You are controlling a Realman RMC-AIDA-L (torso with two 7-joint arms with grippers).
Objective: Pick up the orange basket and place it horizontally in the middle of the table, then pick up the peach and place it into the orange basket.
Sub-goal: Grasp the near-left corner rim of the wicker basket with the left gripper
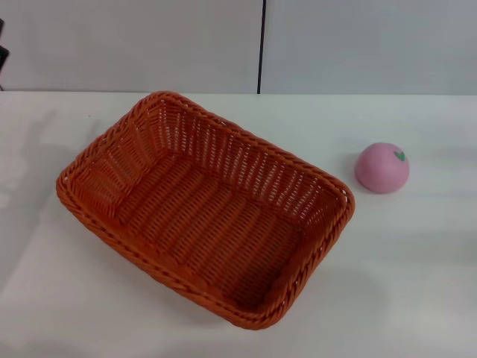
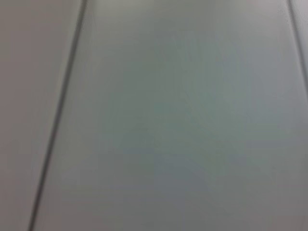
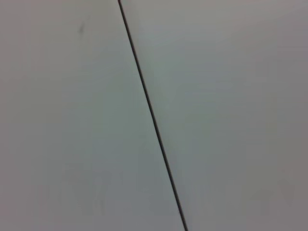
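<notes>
The orange basket lies on the white table, left of centre, empty and turned at a slant, one short end toward the far left and the other toward the near right. The pink peach with a green leaf mark rests on the table to the basket's right, a short gap from its rim. Only the tip of the left gripper shows in the head view. Both wrist views show only pale wall panels with dark seams.
A pale panelled wall with a dark vertical seam stands behind the table's far edge. The dark tip of the left gripper shows at the far left edge of the head view.
</notes>
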